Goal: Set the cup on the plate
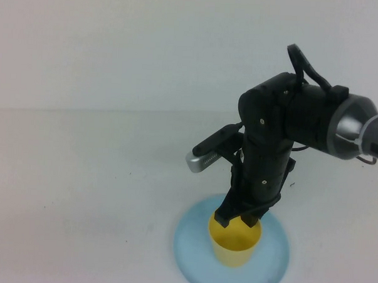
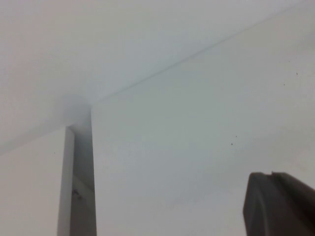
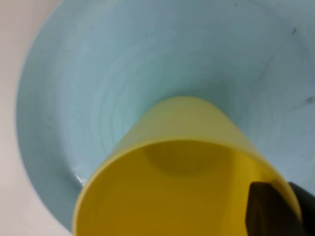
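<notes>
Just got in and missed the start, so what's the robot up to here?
The right gripper is shut on the rim of the yellow cup, one finger inside and one outside. The cup is upright over the middle of the light blue plate, on it or just above it; I cannot tell if its base touches. The cup has not yet been let go. The left gripper is shut and holds nothing, parked away from the plate and seen only in its own wrist view.
</notes>
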Controlling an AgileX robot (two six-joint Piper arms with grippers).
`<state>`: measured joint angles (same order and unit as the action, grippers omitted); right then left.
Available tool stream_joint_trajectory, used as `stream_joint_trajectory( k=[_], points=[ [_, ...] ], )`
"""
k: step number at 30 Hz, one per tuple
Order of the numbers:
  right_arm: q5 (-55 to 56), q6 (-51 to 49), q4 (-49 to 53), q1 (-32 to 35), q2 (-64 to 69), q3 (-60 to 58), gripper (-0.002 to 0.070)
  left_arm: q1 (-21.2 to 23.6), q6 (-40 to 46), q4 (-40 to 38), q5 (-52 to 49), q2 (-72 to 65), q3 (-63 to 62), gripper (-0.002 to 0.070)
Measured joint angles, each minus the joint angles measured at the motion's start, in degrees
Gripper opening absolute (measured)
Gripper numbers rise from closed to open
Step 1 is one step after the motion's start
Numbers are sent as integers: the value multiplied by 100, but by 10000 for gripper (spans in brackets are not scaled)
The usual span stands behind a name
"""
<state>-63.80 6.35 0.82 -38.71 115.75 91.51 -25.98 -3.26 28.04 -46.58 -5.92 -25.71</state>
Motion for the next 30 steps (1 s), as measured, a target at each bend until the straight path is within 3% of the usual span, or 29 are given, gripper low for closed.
stream_joint_trajectory(
  k=[7, 14, 17, 24, 30],
  points=[
    [13, -71, 0, 0, 60, 13, 45, 0, -17, 0, 23, -20, 0, 0],
    [-72, -183, 34, 0, 60, 55, 288, 0, -27, 0, 36, -1, 0, 0],
    [-144, -242, 62, 0, 60, 55, 344, 0, -27, 4, 36, -1, 0, 0],
    [-448, -443, 429, 0, -89, 311, 365, 351, -156, 153, 194, -1, 1, 0],
    [-586, -548, 503, 0, -769, 458, 367, 997, -158, 153, 560, -1, 11, 0]
  ],
)
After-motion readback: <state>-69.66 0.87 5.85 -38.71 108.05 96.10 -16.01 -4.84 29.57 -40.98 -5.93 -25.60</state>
